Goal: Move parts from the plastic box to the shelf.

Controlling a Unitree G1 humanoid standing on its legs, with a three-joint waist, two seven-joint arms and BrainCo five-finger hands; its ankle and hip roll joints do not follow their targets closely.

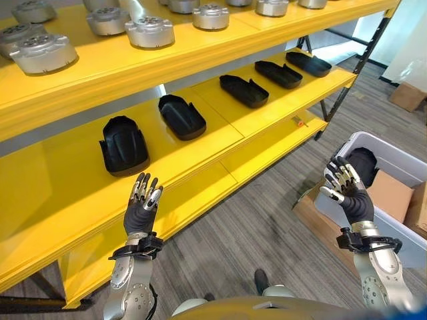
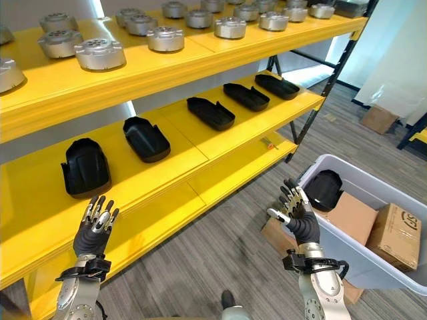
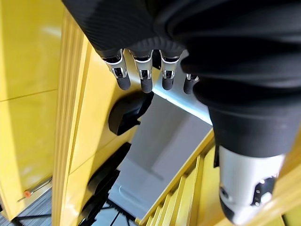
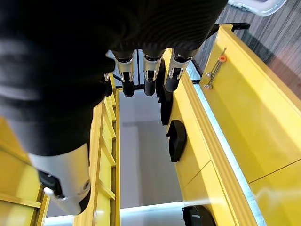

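Observation:
Several black shell-shaped parts lie in a row on the yellow shelf's middle board [image 1: 200, 157]; the nearest black part [image 1: 123, 145] sits just beyond my left hand [image 1: 142, 207]. That hand is raised in front of the shelf edge, fingers straight, holding nothing. My right hand [image 1: 347, 187] is up near the grey plastic box [image 2: 400, 267], open and empty too. One more black part [image 2: 325, 189] rests inside the box at its far end.
Silver round metal parts [image 1: 150, 31] line the top board. Cardboard boxes [image 2: 393, 233] lie in the plastic box, and a cardboard box stands on the floor under it. A lower yellow board [image 1: 267, 150] juts out below. Grey wood-pattern floor lies between shelf and box.

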